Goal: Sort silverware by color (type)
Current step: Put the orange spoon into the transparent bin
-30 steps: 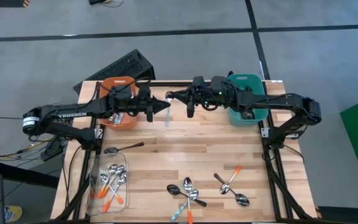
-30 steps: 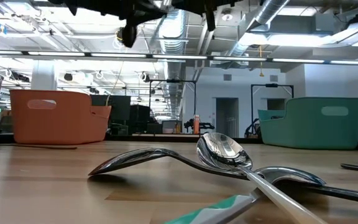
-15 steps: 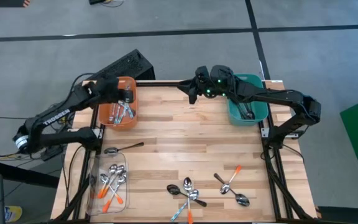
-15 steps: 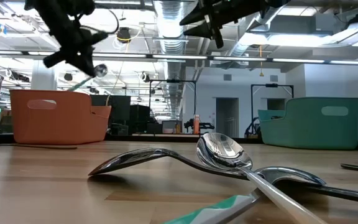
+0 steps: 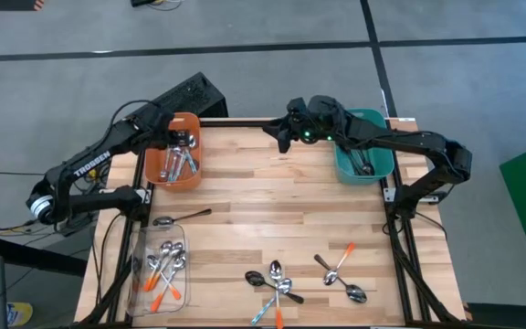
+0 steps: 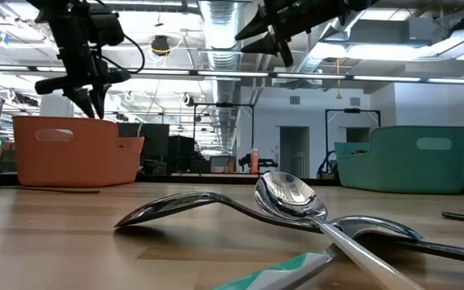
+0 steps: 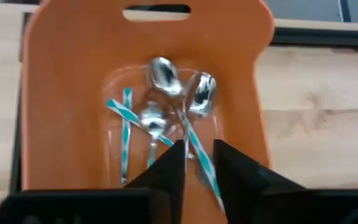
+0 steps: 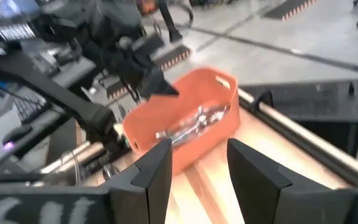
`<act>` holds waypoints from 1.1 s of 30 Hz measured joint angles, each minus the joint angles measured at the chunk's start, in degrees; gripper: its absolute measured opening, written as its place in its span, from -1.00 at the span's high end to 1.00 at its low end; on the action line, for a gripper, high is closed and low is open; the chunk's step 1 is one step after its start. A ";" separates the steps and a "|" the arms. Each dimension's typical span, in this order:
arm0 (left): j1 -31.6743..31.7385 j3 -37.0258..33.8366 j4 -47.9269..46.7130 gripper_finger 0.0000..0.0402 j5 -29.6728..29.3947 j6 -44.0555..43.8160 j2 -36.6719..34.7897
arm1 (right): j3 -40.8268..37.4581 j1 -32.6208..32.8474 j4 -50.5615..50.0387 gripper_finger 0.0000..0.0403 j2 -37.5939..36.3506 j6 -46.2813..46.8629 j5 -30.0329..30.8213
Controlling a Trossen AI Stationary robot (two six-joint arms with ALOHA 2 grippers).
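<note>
The orange bin (image 5: 173,164) stands at the far left and holds several silver spoons with light-blue striped handles (image 7: 166,106). My left gripper (image 7: 199,149) hangs over it, pointing down, open; one striped handle (image 7: 207,177) lies in the bin below the gap. It also shows above the bin in the low view (image 6: 87,101). My right gripper (image 5: 278,137) hovers open and empty over the far middle of the table, with the orange bin (image 8: 185,124) ahead of it. More silverware (image 5: 277,283) lies loose near the front edge.
The teal bin (image 5: 363,157) at the far right holds dark spoons. A clear tray (image 5: 149,279) at the front left holds orange-handled spoons. A dark spoon (image 5: 181,217) lies at the left, and another loose group (image 5: 341,272) lies at the front right. Bare wood spans the table's middle.
A second ago both grippers met over the far middle, a light-blue-handled spoon hanging between them. My left gripper swung with it toward the left edge, tipped down over the orange bin and let it go into the bin. My right gripper drew back a little toward the right.
</note>
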 joint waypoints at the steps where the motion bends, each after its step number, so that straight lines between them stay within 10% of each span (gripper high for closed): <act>1: 0.00 0.00 0.22 0.59 -0.22 0.29 0.00 | 0.00 0.20 -1.17 0.12 0.00 0.00 -0.01; 15: -17.38 0.00 23.01 0.32 11.03 10.15 -7.50 | -0.04 5.42 -16.81 0.20 0.00 2.86 0.10; 33: -64.38 -2.24 25.57 0.32 -12.92 2.58 -9.07 | -0.32 35.17 -48.96 0.46 -0.02 32.21 13.12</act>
